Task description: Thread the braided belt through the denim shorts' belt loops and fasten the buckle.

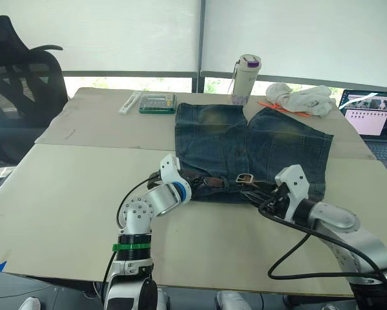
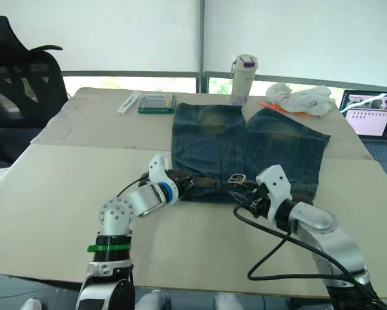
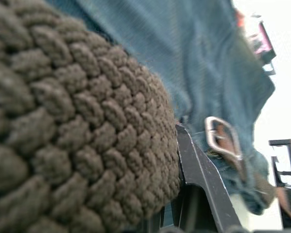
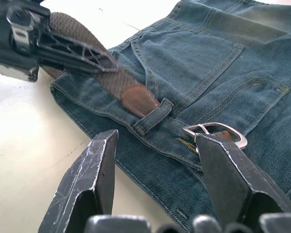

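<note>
As you read the head views, note each item from largest down:

Table [image 1: 70, 194]: pale top; you have the denim shorts [image 1: 245, 145] lying flat on it, waistband toward the robot, legs pointing away.

Denim shorts: faded yellowish patches on both legs; a white cloth [image 1: 303, 98] and a bottle [image 1: 246, 79] sit beyond the far hems.

Braided belt [image 4: 94, 58]: brown strap lies along the waistband from the left side; in the right wrist view you see its leather tip pushed into one of the belt loops [image 4: 152, 118].

Left gripper [image 1: 182, 175]: at the waistband's left end, closed around the braided belt; the weave presses against its finger [image 3: 203, 174] in the left wrist view.

Right gripper [image 4: 155, 160]: fingers about half open, holding nothing, poised just over the waistband beside the buckle.

Buckle [image 4: 215, 133]: pale metal frame lying on the denim near the fly, unfastened, apart from the belt tip.
</note>
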Controlling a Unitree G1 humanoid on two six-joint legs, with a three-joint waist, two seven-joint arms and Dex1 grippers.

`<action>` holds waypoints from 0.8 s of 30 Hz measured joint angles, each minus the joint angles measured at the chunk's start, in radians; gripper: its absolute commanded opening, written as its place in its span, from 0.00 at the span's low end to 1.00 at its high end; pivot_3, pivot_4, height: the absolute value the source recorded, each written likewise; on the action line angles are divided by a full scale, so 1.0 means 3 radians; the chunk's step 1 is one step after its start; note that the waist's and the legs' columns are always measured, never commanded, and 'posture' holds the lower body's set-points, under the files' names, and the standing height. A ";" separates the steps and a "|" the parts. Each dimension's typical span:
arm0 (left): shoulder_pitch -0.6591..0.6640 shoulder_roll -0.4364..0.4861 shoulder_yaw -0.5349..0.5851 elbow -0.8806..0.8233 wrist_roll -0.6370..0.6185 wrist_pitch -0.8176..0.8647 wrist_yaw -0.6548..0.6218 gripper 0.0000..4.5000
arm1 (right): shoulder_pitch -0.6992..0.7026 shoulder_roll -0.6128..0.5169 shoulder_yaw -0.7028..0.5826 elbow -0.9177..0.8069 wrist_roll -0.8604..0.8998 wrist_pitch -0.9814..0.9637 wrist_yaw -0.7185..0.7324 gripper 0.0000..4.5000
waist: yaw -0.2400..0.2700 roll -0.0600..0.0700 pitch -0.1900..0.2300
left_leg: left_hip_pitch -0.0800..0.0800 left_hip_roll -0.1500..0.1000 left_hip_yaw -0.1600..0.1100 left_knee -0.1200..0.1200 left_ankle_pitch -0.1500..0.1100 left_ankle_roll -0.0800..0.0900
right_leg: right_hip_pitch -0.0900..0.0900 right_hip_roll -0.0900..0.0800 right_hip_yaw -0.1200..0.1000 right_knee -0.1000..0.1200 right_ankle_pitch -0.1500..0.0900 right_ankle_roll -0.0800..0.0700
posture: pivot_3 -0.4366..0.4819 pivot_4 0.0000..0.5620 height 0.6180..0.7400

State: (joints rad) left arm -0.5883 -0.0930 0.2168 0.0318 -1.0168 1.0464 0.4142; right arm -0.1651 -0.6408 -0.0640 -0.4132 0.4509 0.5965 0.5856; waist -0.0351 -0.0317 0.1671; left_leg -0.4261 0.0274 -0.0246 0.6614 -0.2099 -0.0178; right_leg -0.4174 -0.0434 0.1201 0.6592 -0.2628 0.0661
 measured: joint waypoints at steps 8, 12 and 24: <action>-0.0132 -0.0080 0.0128 0.0011 -0.0005 0.0232 0.0192 0.00 | 0.0070 0.0027 -0.0024 -0.0036 -0.0030 -0.0005 -0.0023 0.62 | 0.0009 0.0000 0.0000 | 0.0000 -0.0001 0.0000 0.0000 0.0000 0.0000 | 0.0000 0.0000 0.0000 -0.0001 0.0000 0.0000 | 0.48 0.27 0.98; -0.0133 -0.0108 0.0140 0.0029 -0.0005 0.0254 0.0211 0.00 | 0.0070 0.0044 -0.0024 -0.0038 -0.0052 -0.0005 -0.0033 0.62 | 0.0014 0.0000 0.0000 | 0.0000 -0.0001 0.0000 0.0000 0.0000 0.0000 | 0.0000 0.0000 0.0000 -0.0001 0.0000 0.0000 | 0.48 0.27 0.98; -0.0145 -0.0110 -0.0064 0.0359 0.0245 0.0011 -0.0363 0.00 | 0.0005 0.0110 0.0061 -0.0018 -0.0062 0.0219 -0.0158 0.62 | 0.0055 0.0000 0.0000 | 0.0001 -0.0003 0.0000 0.0000 0.0000 -0.0001 | 0.0004 -0.0001 0.0000 -0.0006 0.0000 0.0000 | 0.48 0.27 0.98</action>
State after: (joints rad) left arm -0.6317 -0.1261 0.1976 0.1394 -0.9435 1.0496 0.3054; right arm -0.1635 -0.6078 -0.0456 -0.4187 0.4322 0.6621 0.5382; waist -0.0187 -0.0317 0.1671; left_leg -0.4259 0.0266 -0.0244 0.6614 -0.2098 -0.0181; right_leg -0.4162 -0.0437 0.1200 0.6574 -0.2628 0.0660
